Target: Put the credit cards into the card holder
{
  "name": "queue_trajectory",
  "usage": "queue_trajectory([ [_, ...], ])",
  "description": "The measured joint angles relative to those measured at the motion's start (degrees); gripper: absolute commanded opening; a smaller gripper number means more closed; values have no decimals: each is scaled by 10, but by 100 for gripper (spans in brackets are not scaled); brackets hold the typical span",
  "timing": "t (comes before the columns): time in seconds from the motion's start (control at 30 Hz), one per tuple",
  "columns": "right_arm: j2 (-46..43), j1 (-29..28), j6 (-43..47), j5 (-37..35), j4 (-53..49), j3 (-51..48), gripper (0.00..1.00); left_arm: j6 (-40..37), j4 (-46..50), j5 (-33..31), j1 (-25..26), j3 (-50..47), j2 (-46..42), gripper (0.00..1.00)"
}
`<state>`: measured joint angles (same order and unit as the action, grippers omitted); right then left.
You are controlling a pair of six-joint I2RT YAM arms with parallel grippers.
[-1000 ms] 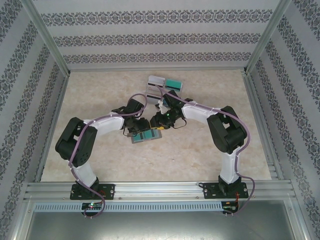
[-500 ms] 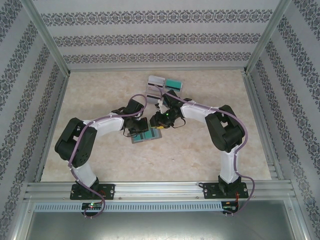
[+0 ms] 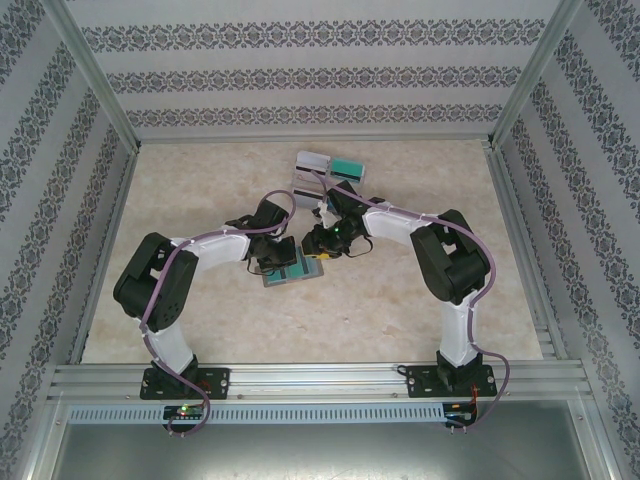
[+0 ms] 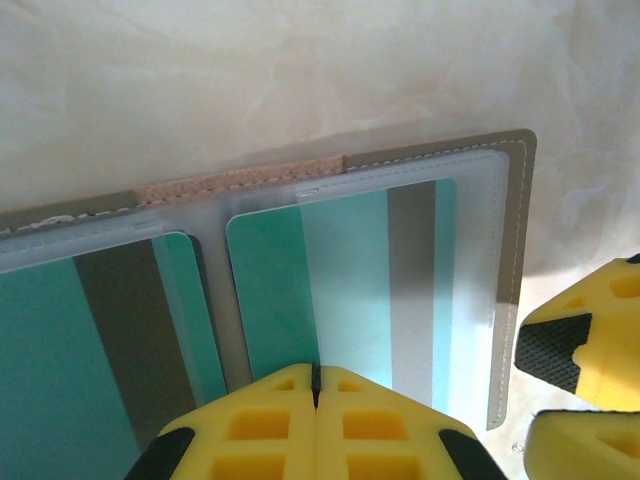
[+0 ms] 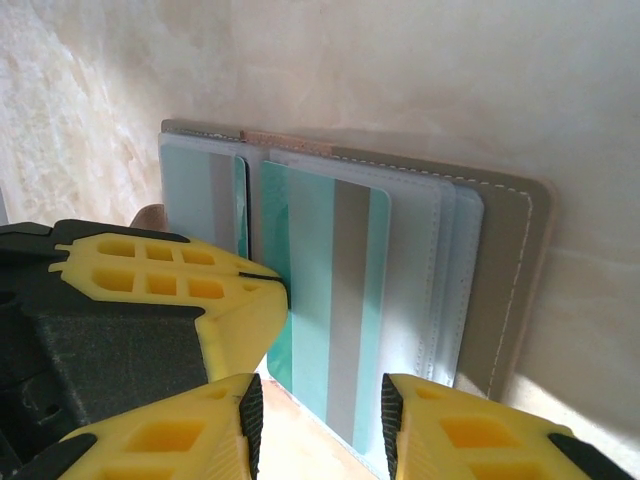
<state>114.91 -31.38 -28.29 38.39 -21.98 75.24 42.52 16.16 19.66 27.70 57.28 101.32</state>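
Since a second ago the left end effector (image 4: pixel 315 388) has pinched together. Its ribbed yellow fingers meet at the bottom of the left wrist view and hide the lower end of a glossy teal credit card (image 4: pixel 340 270) in a clear sleeve (image 4: pixel 472 300). The stitched grey-brown card holder (image 4: pixel 514 250) stays open, mid-frame from above, on the marbled worktop (image 4: pixel 300 70). The right end effector (image 5: pixel 322 402) has its fingers apart.
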Motion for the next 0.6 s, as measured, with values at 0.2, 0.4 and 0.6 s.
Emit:
queue_trajectory([
  [0.2, 9, -5, 0, 0, 1, 0, 39, 2, -23, 2, 0, -14, 0, 0],
  [0.4, 20, -7, 3, -8, -1, 0, 39, 3, -28, 3, 0, -14, 0, 0],
  [0.6, 16, -6, 3, -16, -1, -1, 39, 2, -29, 5, 0, -14, 0, 0],
])
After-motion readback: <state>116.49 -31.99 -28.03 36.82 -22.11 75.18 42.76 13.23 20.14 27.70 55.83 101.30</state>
